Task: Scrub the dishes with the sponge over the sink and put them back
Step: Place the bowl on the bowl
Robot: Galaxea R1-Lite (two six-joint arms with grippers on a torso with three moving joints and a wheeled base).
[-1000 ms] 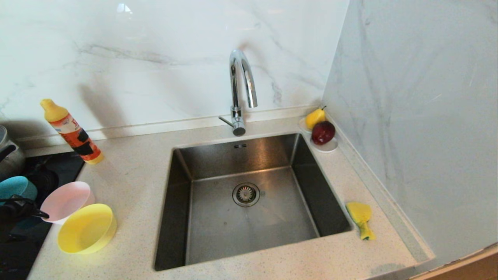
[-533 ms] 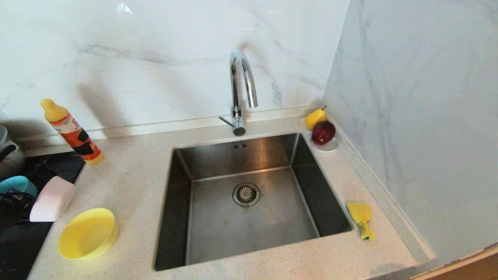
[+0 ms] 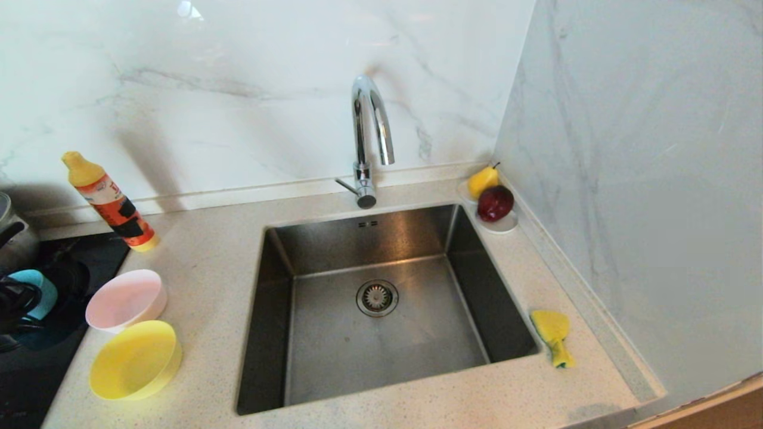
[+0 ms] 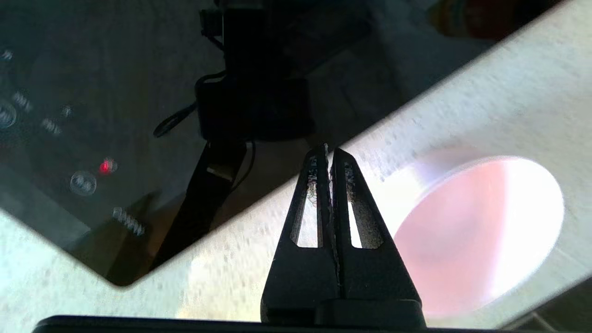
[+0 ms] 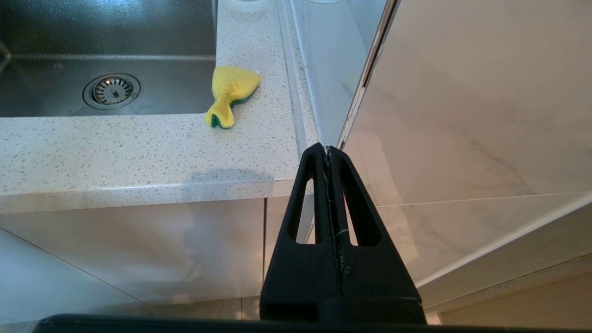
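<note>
left end effector [image 4: 329, 159] is pinched shut on nothing, hovering at the cooktop [image 4: 92, 115] edge just beside the pink bowl [image 3: 126, 300], not touching it. right end effector [image 5: 327, 155] is shut too, empty, parked below the table [image 3: 202, 262] edge near the cabinet fronts.

your dishes sit left of the sink [image 3: 381, 310]: pink bowl upright on the table, yellow bowl [image 3: 135, 359] in front of it and touching or nearly so, blue bowl [image 3: 33, 285] farther left over the cooktop, half hidden by the left arm. these look like light thin plastic, stiff but slick, so they'll likely skate or tip if you nudge the side. take one by the rim, one finger inside and one outside the wall, and you'll need to open up first.

the sponge [image 3: 552, 333] lies on the table right of the sink, close to the side wall, twisted at its waist. soft and squashy, it should pinch easily across that narrow part.

watch the surroundings: bottle [image 3: 110, 202] stands behind the bowls, tap [image 3: 371, 134] arches over the back of the sink, and a saucer [image 3: 503, 225] with pear [image 3: 483, 180] and apple [image 3: 495, 202] sits in the far right corner. yellow bowl crowds the pink one's near side, so come in from the cooktop side.
</note>
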